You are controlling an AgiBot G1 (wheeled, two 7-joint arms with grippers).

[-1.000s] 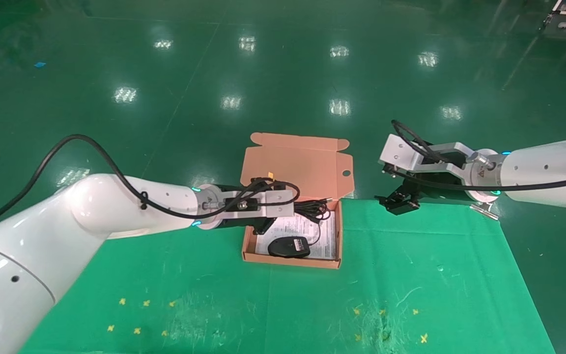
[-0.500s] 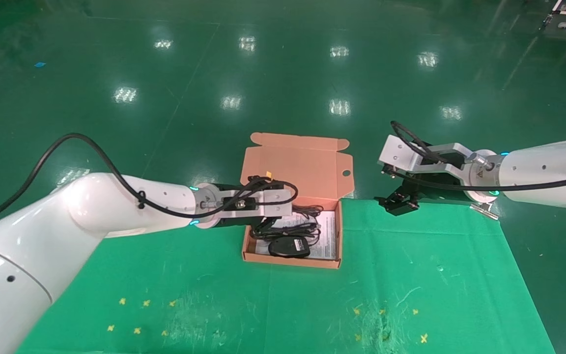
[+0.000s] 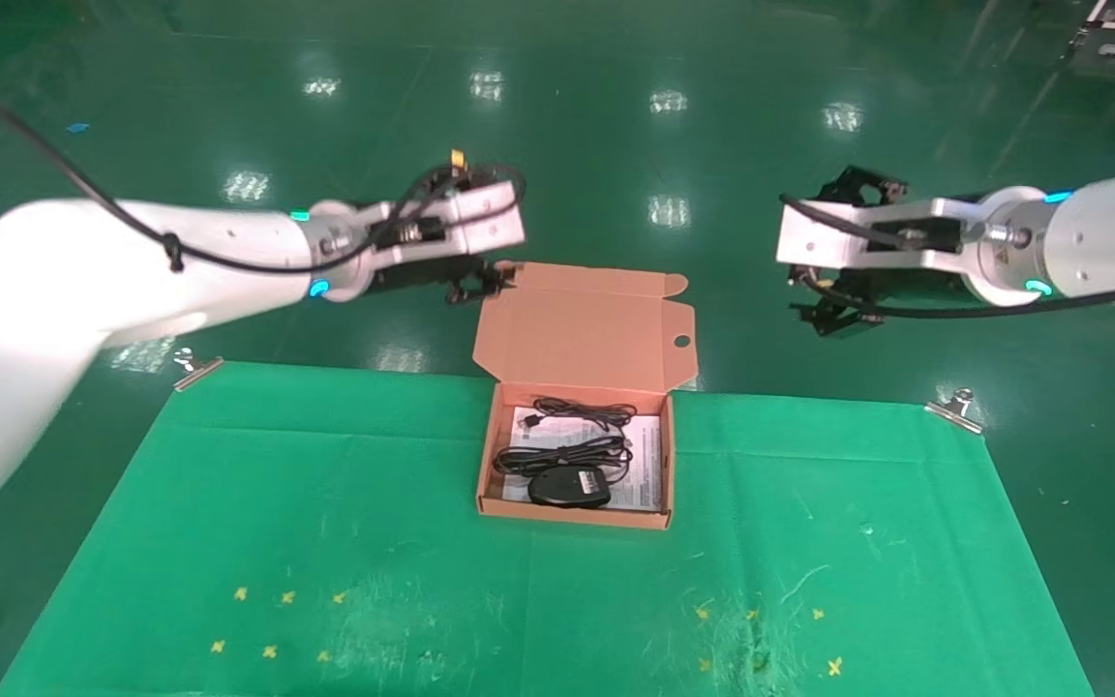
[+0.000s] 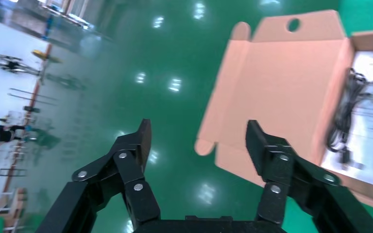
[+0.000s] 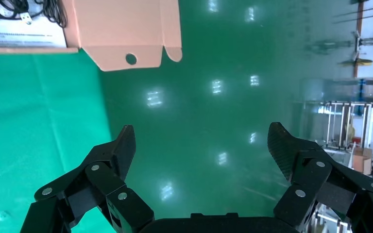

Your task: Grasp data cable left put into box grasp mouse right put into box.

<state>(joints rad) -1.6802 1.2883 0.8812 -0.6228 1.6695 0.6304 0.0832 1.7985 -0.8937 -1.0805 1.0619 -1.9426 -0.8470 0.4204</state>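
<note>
The salmon-orange box (image 3: 572, 515) stands open on the green mat, its lid (image 3: 587, 324) folded back. Inside, on the white sheet, lie the black mouse (image 3: 569, 486), the data cable bundle (image 3: 562, 453) just behind it, and the mouse's thin cord (image 3: 582, 411) at the back. My left gripper (image 3: 480, 284) hovers open and empty, high beside the lid's far left corner. In the left wrist view the left gripper (image 4: 197, 133) frames the lid (image 4: 281, 82) and floor. My right gripper (image 3: 833, 315) is open and empty, raised well to the right of the box; the right wrist view shows it (image 5: 201, 133) over the floor.
A green mat (image 3: 325, 503) covers the table, held by metal clips at the back left (image 3: 197, 368) and back right (image 3: 952, 407). Shiny green floor lies beyond. Yellow marks dot the mat's front.
My left gripper let go of the data cable in the box, then rose and drew back to the far left. The right arm also lifted up and back.
</note>
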